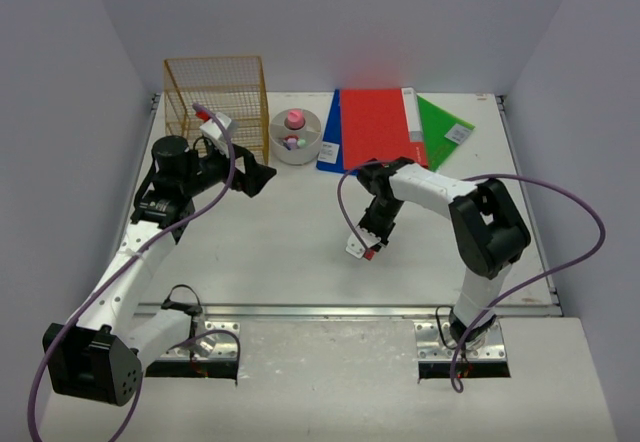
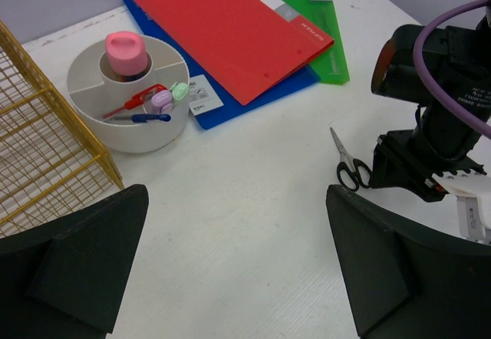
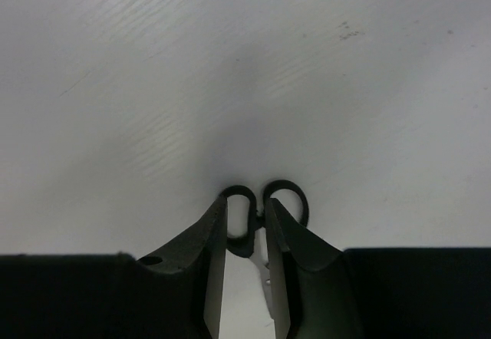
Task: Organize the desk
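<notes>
The white desk (image 1: pixel 300 252) carries black-handled scissors (image 2: pixel 343 155) lying flat near its middle. My right gripper (image 1: pixel 365 250) is down on them. In the right wrist view its fingers (image 3: pixel 207 239) stand close together over the scissors (image 3: pixel 285 185), not yet gripping them at the handle loops, with the blade running back between the fingers. The scissors rest on the desk (image 3: pixel 230 63). My left gripper (image 1: pixel 262 177) is wide open and empty, held above bare desk (image 2: pixel 245 224) left of the scissors, next to the rack.
A gold wire rack (image 1: pixel 215 97) stands at the back left. A white round organizer (image 2: pixel 138 136) beside it holds a pink-topped item (image 2: pixel 126 51) and small tools. Red (image 2: pixel 230 28), blue (image 2: pixel 230 105) and green (image 2: pixel 322 17) folders overlap at the back. A metal rail (image 1: pixel 350 310) runs along the near edge.
</notes>
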Robot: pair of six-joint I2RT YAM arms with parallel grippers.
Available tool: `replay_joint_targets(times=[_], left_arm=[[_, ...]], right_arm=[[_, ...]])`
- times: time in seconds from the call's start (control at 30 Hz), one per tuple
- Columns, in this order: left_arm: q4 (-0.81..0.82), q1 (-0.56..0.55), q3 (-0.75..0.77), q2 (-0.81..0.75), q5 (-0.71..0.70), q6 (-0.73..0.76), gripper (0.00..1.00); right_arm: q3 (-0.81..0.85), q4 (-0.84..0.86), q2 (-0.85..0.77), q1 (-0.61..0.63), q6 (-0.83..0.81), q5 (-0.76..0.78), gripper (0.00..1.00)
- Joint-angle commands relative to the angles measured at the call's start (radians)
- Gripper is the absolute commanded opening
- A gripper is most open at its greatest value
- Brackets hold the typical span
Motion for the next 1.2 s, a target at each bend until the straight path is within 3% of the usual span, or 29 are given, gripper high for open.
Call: replay_joint_targets(times=[0.0,0.67,0.9,1.07,1.17], left_arm=[[0.038,0.01,0.019,-0.003,0.018,0.002,1.0],[0.046,0.01,0.002,0.002,0.016,0.005,1.0],[0.047,0.01,-0.002,0.002,0.008,0.003,1.0],[0.023,0.01,0.004,0.002,0.016,0.008,1.0],[-0.089,0.01,0.025,0.021,0.156,0.124,1.0]], right_arm=[[-0.043,-0.003,-0.017,-0.003,-0.103,0.054,0.26],[-0.051,0.115,0.073,-0.064,-0.09,0.155,0.26],[-0.12,0.195,0.049,-0.072,-0.158,0.148,0.1],[-0.12,0.142,-0.022,-0.048,-0.147,0.045,0.0],[-0.071,0.049,-0.084,-0.036,-0.104,-0.067,0.0]])
